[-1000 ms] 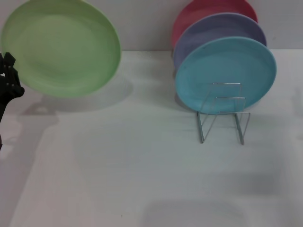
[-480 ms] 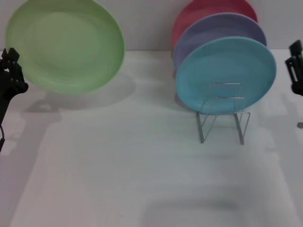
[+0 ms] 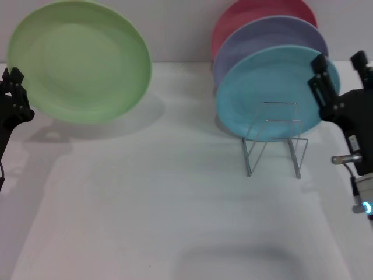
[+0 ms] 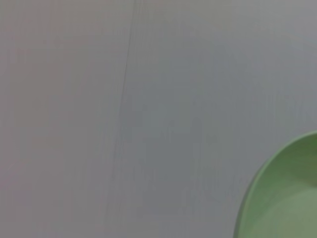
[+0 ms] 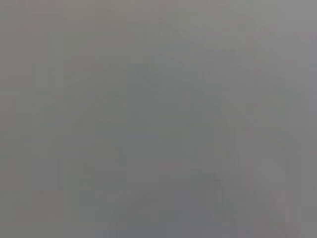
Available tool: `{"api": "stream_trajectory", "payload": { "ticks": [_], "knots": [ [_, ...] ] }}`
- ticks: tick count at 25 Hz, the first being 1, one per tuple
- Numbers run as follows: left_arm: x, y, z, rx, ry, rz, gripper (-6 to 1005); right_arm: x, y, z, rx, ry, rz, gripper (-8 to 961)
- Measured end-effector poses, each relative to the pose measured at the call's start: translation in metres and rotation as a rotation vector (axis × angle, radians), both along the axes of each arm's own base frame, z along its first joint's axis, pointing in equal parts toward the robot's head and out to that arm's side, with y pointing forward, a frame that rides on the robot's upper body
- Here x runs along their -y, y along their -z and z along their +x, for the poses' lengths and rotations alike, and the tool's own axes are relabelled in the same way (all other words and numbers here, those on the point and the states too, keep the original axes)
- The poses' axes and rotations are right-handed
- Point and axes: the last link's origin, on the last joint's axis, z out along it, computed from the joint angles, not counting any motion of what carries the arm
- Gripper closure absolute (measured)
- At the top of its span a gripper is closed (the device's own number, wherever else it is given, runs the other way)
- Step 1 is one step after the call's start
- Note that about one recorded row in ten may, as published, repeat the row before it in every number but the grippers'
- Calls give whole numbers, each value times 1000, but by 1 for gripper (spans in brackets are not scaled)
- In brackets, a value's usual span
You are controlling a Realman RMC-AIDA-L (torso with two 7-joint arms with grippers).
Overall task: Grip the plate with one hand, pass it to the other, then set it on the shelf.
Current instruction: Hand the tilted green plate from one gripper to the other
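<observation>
Jaws: left gripper (image 3: 13, 93) clamps plate (image 3: 80, 61) rim | right gripper (image 3: 340, 73) spread, empty, beside shelf (image 3: 275, 140)

Three plates stand upright, overlapping in a row: blue plate (image 3: 274, 93) foremost, lavender plate (image 3: 265, 38) behind, red plate (image 3: 256, 11) rearmost, on a white bench (image 3: 145, 204).

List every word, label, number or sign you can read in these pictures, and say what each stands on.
None can be read. The green plate, the blue plate, the wire rack, the left gripper and the right gripper show no lettering in any view.
</observation>
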Motion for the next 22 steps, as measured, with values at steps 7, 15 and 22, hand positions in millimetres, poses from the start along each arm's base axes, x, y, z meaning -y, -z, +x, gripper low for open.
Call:
{"api": "stream_trajectory", "payload": {
  "ticks": [7, 15, 22],
  "knots": [
    [3, 2, 0, -24, 4, 0, 964, -2, 19, -19, 14, -50, -99, 207],
    [4, 1, 0, -22, 11, 7, 964, -2, 41, -39, 37, -76, -202, 207],
    [8, 5, 3, -31, 25, 6, 964, -4, 55, -52, 78, -94, -265, 208]
  ]
}}
